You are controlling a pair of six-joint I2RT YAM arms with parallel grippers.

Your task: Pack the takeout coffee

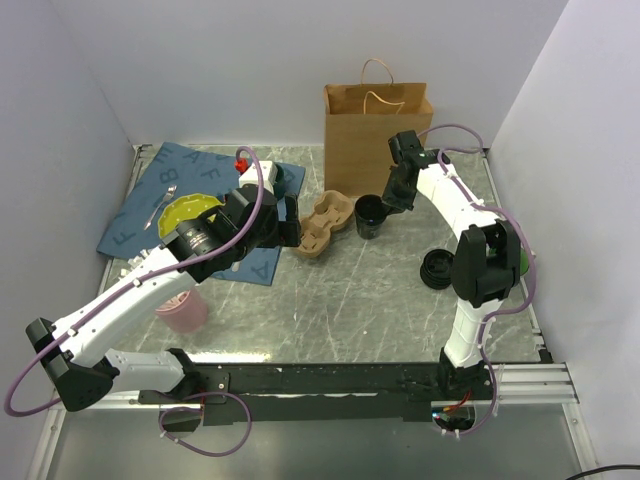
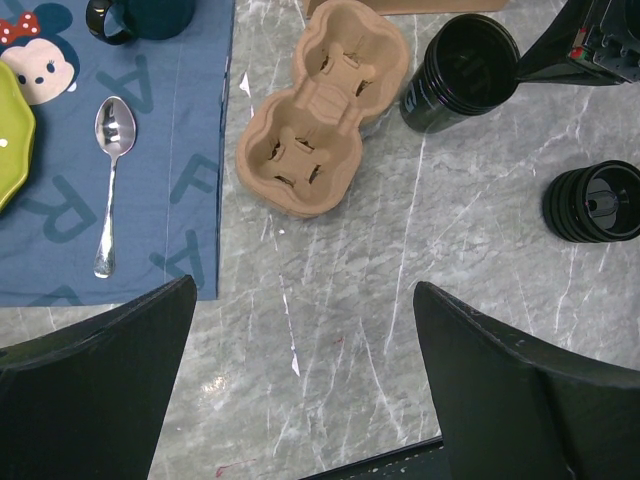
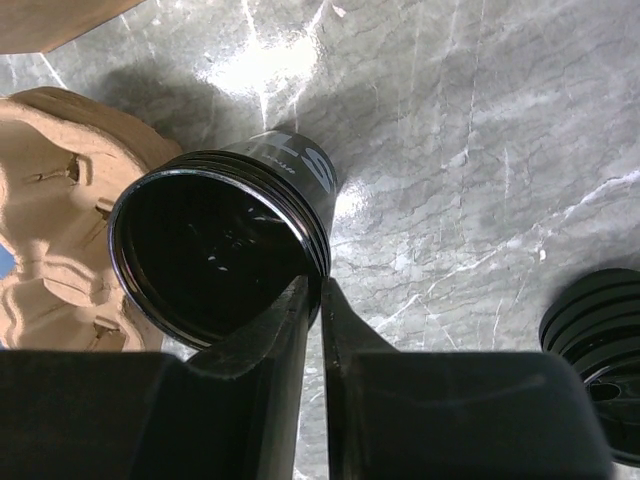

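Note:
The takeout coffee cup [image 1: 369, 215] [image 2: 460, 70] [image 3: 215, 250] is black and stands without its lid just right of a brown pulp cup carrier [image 1: 322, 225] [image 2: 320, 120]. My right gripper [image 1: 388, 198] [image 3: 320, 285] is shut on the cup's rim, one finger inside and one outside. The black lid [image 1: 437, 268] [image 2: 592, 201] [image 3: 600, 340] lies apart on the table, to the cup's right. A brown paper bag [image 1: 375, 130] stands upright behind the cup. My left gripper [image 1: 285, 228] [image 2: 305, 290] hangs open over bare table on the near side of the carrier, holding nothing.
A blue mat [image 1: 190, 180] at the back left carries a yellow-green plate [image 1: 185, 212], a spoon [image 2: 110, 180] and a dark green mug [image 2: 150, 15]. A pink cup [image 1: 185, 312] stands under the left arm. White walls close in the table on three sides.

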